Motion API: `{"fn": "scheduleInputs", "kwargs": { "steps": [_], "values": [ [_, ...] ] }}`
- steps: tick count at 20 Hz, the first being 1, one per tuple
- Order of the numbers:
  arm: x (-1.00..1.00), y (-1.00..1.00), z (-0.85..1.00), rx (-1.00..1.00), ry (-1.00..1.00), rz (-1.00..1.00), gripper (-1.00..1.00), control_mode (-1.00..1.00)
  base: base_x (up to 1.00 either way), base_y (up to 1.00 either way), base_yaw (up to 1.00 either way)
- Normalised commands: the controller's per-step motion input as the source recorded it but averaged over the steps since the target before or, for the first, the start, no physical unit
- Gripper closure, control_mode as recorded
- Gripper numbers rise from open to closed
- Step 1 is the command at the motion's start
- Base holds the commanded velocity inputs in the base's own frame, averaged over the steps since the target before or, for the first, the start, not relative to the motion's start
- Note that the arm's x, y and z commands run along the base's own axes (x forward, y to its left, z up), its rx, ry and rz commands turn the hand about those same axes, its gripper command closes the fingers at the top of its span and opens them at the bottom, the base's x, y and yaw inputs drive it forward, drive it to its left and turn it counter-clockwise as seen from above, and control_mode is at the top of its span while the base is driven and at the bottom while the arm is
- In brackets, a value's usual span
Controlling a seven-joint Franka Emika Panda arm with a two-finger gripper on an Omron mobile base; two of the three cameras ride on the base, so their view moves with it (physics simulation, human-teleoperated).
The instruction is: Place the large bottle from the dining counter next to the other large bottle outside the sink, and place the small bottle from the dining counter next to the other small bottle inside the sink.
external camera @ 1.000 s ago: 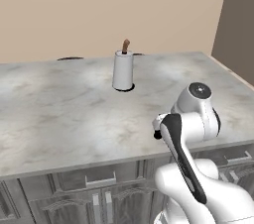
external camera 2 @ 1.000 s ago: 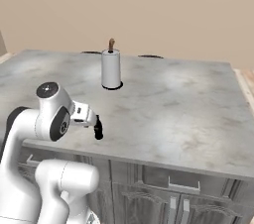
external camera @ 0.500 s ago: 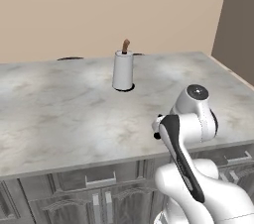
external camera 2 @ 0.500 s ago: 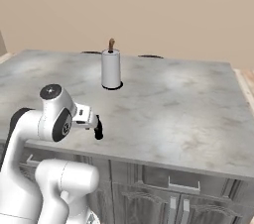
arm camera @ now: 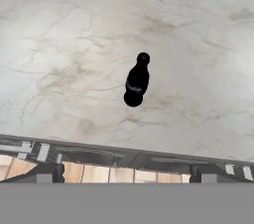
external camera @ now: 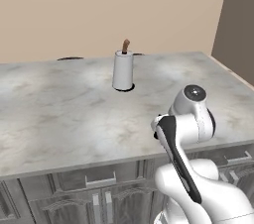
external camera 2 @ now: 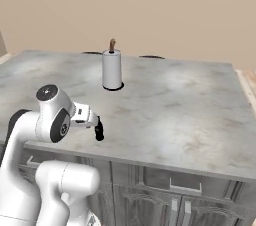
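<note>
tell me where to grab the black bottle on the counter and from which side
Probably the wide lower body of the black bottle, not the thin neck. It stands upright on the marble counter near the front edge, with bare surface all round it, so a level approach from the robot's side looks easiest, one finger passing each side of the body. The hand is open.

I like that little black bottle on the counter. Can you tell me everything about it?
The little black bottle is shiny and dark all over, with a round fat body, a pinched waist, a thin neck and a small knob-like top. It stands upright by itself on the grey marbled counter, near the front edge above the cabinet drawers. Only the counter under it touches it. In the right base view it stands just beside the arm's hand.
</note>
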Motion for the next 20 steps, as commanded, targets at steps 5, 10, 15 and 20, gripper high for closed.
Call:
{"fn": "scheduleInputs", "kwargs": {
  "steps": [5,10,15,20],
  "values": [
    [0.05,0.00,-0.29,0.00,-0.03,0.00,-1.00,-1.00,0.00,0.00,0.00],
    [0.02,0.00,-0.27,-0.02,-0.05,0.00,-1.00,-1.00,0.00,0.00,0.00],
    [0.00,-0.01,-0.19,-0.05,-0.10,0.00,-1.00,-1.00,0.00,0.00,0.00],
    [0.02,-0.02,-0.19,-0.03,-0.09,0.00,-1.00,-1.00,0.00,0.00,0.00]
  ]
}}
